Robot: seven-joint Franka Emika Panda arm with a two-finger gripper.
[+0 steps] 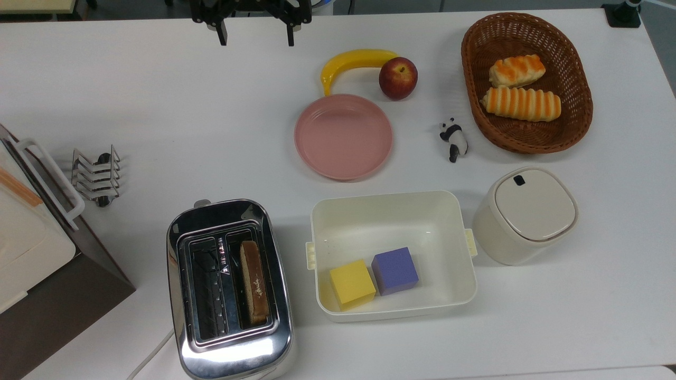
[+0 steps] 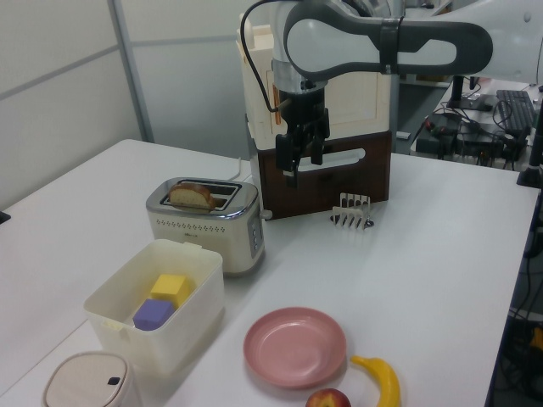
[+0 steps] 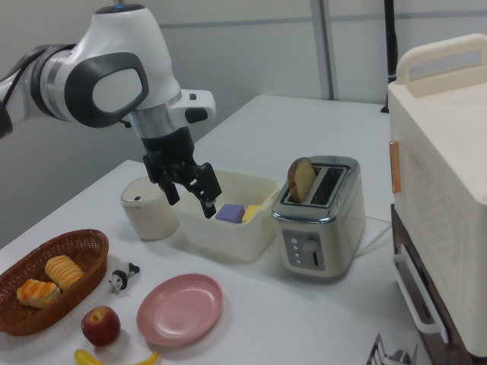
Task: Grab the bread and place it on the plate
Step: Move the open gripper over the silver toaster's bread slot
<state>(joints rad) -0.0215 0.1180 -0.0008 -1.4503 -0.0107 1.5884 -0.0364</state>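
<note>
While the white counter [image 1: 158, 105] spreads wide beneath the chrome toaster [image 1: 229, 287], the empty pink plate [image 1: 343, 136] lies apart from it, the bread [image 1: 254, 282] stands in one slot, and my tool [image 1: 255, 32] hangs released above the counter.

No readable text, label, brand, number or sign appears on anything.
</note>
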